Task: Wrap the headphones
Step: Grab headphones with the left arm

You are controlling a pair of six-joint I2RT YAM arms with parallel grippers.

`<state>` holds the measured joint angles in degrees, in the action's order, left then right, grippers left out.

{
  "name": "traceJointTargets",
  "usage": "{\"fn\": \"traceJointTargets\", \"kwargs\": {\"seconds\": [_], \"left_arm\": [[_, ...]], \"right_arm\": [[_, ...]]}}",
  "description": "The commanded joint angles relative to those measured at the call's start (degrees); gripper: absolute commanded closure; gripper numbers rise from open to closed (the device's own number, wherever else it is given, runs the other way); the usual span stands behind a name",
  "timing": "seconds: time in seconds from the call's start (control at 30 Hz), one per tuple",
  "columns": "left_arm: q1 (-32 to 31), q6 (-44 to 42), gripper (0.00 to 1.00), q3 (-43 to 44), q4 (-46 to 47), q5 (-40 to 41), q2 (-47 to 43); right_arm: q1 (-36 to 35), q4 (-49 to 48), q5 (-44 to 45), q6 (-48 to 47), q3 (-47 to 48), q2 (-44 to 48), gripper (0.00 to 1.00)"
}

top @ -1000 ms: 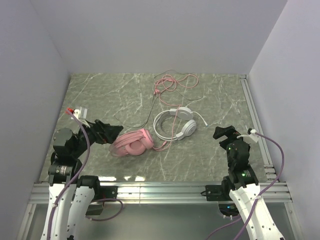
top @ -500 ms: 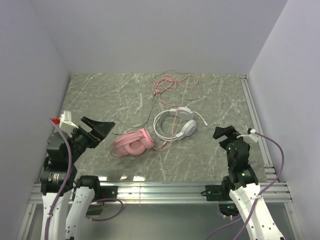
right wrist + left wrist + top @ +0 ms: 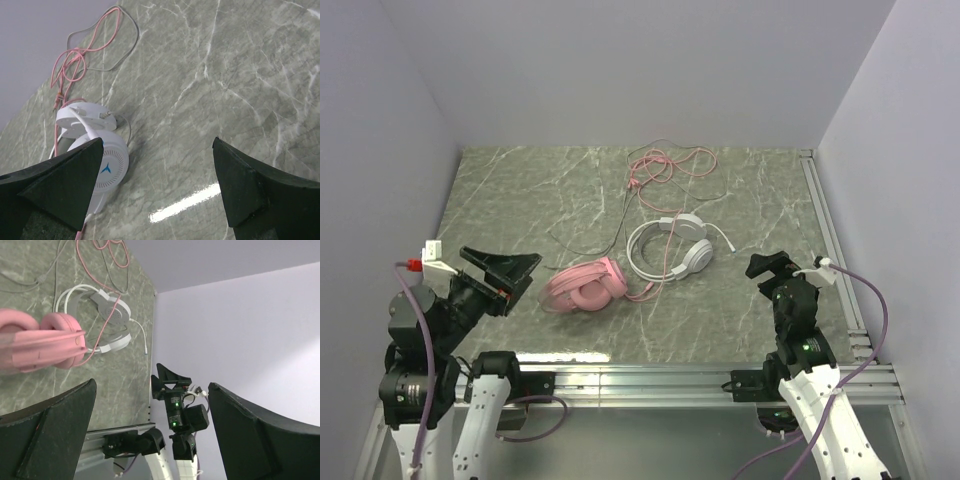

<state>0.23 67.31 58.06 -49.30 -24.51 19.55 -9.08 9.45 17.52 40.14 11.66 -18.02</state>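
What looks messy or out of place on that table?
The cables. The pink headset has its thin pink cable lying unwound in tangled loops near the far edge of the table, and it runs across the white headset. Nothing looks broken or spilled.

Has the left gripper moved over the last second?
Yes. The left gripper has drawn back toward the table's near left corner, opening a gap to the pink headphones, which have not shifted.

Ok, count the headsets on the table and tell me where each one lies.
2. The pink headset lies near the middle, left of centre; the white headset lies just right of it and farther back. Nothing seems hidden.
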Motion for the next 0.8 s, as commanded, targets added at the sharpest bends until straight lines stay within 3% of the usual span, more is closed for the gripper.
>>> {"fn": "traceJointTargets", "kwargs": {"seconds": [0.0,0.33,0.5,0.77], "left_arm": [[3.37,4.50,0.01,-1.28,-3.35,-5.45,-2.06],[4.25,5.91,0.01,-12.97,-1.06,-7.83,-5.05],[1.36,6.43,0.01,-18.32,0.87,-8.62,-4.35],[-1.37,4.85,0.01,-19.04,2.80,-5.37,-1.10]], "right_arm": [[0.20,-1.63,1.03,0.29,0.99,-0.44,0.03],[0.12,-1.72,1.03,0.38,0.91,-0.44,0.03],[0.12,-1.72,1.03,0.29,1.08,-0.70,0.03],[0.20,-1.54,1.38,0.55,1.00,-0.52,0.03]]}}
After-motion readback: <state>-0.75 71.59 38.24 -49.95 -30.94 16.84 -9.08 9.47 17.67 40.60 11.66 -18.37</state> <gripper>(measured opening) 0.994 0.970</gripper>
